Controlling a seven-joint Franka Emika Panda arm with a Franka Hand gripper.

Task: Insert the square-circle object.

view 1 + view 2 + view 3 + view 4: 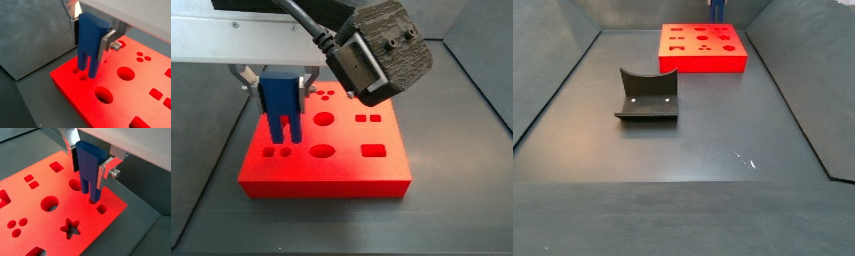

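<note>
My gripper [90, 37] is shut on the square-circle object [89, 42], a small blue piece with a blocky top and two long legs pointing down. It hangs upright over a corner of the red block [133, 100]. The leg tips [87, 74] stand just over small holes near that corner; I cannot tell whether they have entered. A wrist view shows the same grip [89, 163] on the blue piece [87, 170] over the block [40, 188]. In a side view the gripper [278, 85] holds the piece [281, 105] above the block's left front [325, 170].
The red block [703, 45] has several shaped holes and lies at the far end of the dark floor. A dark grey curved holder [647, 95] stands apart from it, nearer the middle. Grey walls [553, 80] slope up round the floor.
</note>
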